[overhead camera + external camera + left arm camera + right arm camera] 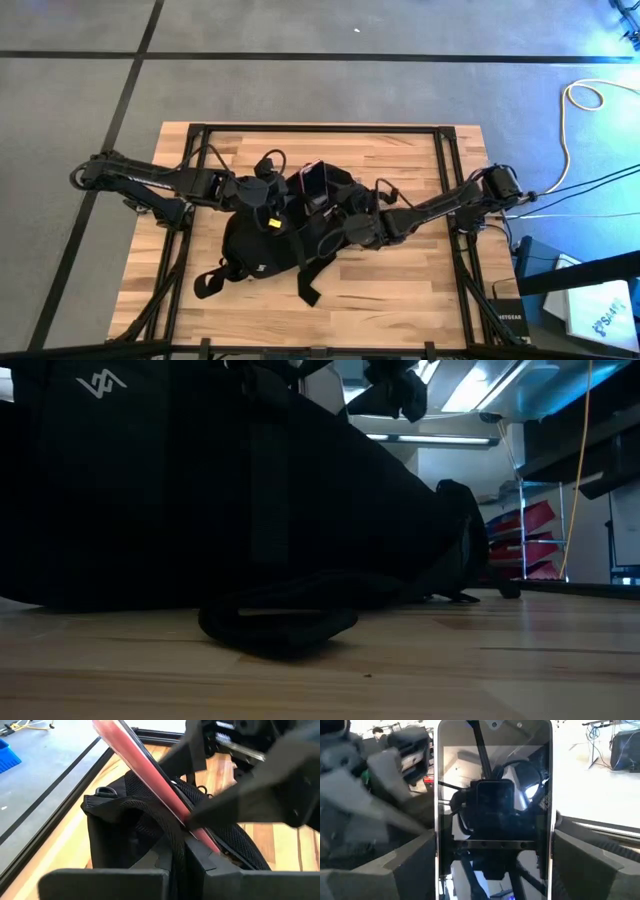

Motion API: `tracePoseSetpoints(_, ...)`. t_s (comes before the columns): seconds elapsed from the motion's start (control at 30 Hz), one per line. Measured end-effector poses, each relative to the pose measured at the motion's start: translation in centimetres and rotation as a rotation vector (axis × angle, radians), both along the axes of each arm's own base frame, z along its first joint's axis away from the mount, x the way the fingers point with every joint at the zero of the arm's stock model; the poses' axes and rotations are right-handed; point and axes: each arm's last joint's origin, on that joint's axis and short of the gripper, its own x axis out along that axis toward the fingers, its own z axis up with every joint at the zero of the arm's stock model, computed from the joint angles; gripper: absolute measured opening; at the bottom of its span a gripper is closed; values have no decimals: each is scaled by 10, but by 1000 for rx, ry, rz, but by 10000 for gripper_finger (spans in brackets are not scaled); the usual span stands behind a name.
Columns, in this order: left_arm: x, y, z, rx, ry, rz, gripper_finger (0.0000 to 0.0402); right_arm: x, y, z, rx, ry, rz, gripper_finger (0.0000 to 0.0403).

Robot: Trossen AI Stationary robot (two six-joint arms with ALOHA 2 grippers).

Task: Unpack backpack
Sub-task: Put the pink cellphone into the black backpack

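The black backpack (pixel 262 252) lies on the wooden table with its straps spread toward the near edge; its white logo (pixel 101 382) shows in the low view. My left gripper (pixel 272 212) is over the backpack's top and shut on a black fabric band. My right gripper (pixel 333 207) comes from the right and is shut on a pink-edged phone (pixel 314 182) with a dark screen, held at the backpack's far end. The phone's pink edge (pixel 150 767) slants across the left wrist view. My left gripper (pixel 185 857) pinches a black fabric band (pixel 172 837) at the backpack's top between its two fingers; the band runs back between them, and the backpack rests on the table. My right gripper (pixel 495 857) pinches the phone (pixel 495 795) by its two long edges, one finger (pixel 407 867) on each side. The phone is tilted, its lower end in the backpack, its screen facing the wrist camera.
A black strap loop (pixel 280 622) lies on the table in front of the backpack. The table's black frame rails (pixel 320 130) border the wooden top. Bare wood (pixel 400 280) lies on the near right. Cables (pixel 580 110) run over the floor to the right.
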Motion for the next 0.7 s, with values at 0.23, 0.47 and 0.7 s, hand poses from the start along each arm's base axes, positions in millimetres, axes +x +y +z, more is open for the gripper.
tracePoseSetpoints(0.23,-2,0,-3,6,32,2,6,11,5,-19,0,-22,-24,337)
tracePoseSetpoints(0.47,-3,0,-4,7,49,-2,6,9,9,-22,-18,14,-21,337)
tracePoseSetpoints(0.7,-3,0,-4,6,49,-3,5,7,14,-23,-80,82,-8,337)
